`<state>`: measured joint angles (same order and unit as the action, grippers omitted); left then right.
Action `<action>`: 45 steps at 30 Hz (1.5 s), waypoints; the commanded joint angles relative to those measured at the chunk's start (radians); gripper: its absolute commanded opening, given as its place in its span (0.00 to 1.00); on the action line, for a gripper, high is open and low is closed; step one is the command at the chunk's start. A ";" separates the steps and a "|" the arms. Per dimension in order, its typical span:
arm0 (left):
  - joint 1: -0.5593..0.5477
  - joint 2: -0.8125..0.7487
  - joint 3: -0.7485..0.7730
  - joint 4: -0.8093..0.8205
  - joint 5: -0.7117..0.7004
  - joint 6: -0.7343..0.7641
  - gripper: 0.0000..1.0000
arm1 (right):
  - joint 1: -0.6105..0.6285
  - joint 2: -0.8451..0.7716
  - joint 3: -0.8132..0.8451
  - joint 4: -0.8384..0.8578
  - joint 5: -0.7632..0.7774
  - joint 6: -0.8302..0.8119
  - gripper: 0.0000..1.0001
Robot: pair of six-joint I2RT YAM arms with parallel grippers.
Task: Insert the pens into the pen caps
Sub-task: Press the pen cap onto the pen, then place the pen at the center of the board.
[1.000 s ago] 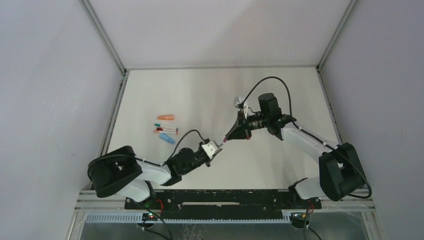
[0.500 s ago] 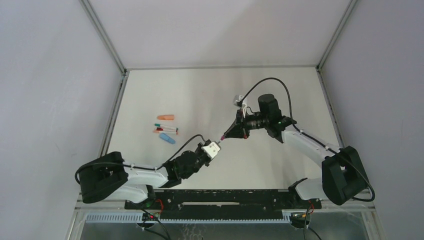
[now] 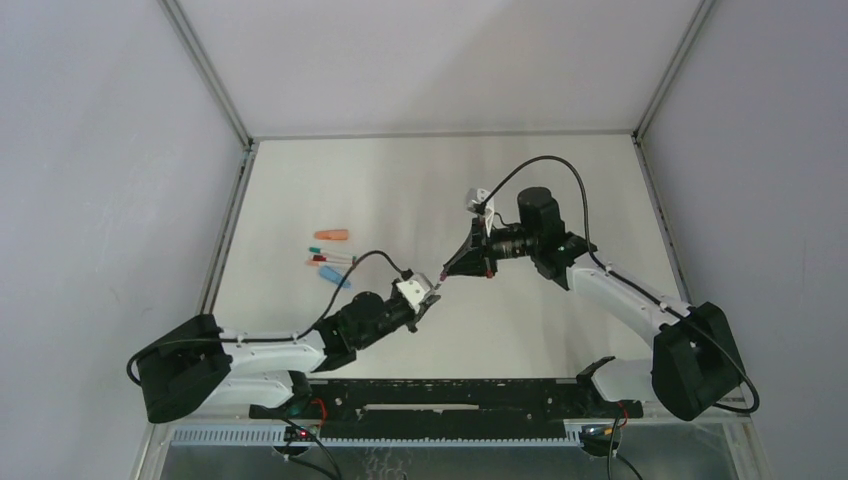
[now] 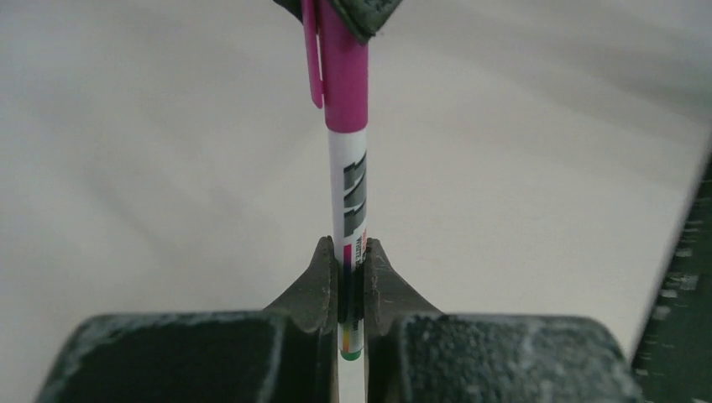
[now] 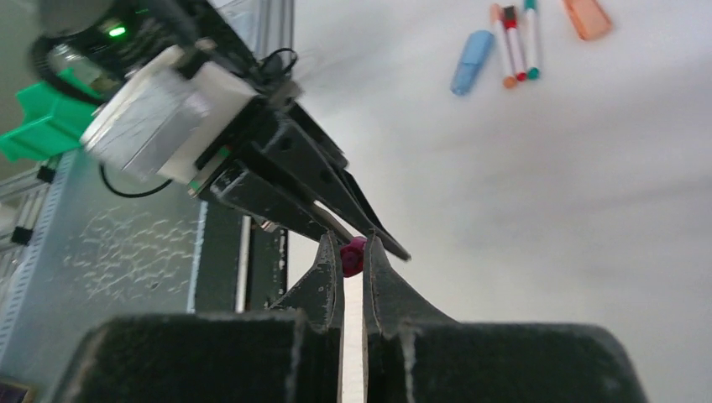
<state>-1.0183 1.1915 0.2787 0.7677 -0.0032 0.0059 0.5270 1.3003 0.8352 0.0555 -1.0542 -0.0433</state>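
Toward the bench's [image 3: 560,180] near edge, the left gripper [image 4: 353,252] pinches the pen [image 4: 348,193] and the right gripper [image 5: 351,245] clamps the magenta cap [image 4: 346,84], already pushed together.

I see a matte white surface [image 3: 400,180] boxed in by plain pale grey walls [image 3: 100,150] at 9, 12 and 3 o'clock, evenly lit. Metal frame posts [image 3: 205,70] rise from its far corners, and a black mounting rail [image 3: 520,392] runs along 6 o'clock.

Left pincer [image 4: 353,270] and right pincer [image 5: 352,257] tip to tip, jaws tight, arms angled inward.
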 commanded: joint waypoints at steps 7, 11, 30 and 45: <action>0.027 -0.084 0.141 0.444 0.067 -0.025 0.00 | 0.075 0.054 -0.011 -0.275 -0.060 -0.077 0.00; 0.025 -0.069 0.143 0.364 0.128 -0.020 0.00 | -0.016 -0.019 -0.011 -0.261 -0.076 -0.074 0.09; -0.002 0.095 0.065 0.393 0.356 -0.206 0.00 | -0.352 -0.320 0.099 -0.669 -0.228 -0.502 0.82; 0.276 0.284 -0.013 0.554 0.501 -0.894 0.00 | -0.401 -0.331 0.073 -0.608 -0.115 -0.451 0.82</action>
<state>-0.8078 1.4376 0.3325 1.2278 0.4881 -0.6918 0.1310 0.9745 0.9024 -0.5922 -1.2255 -0.5068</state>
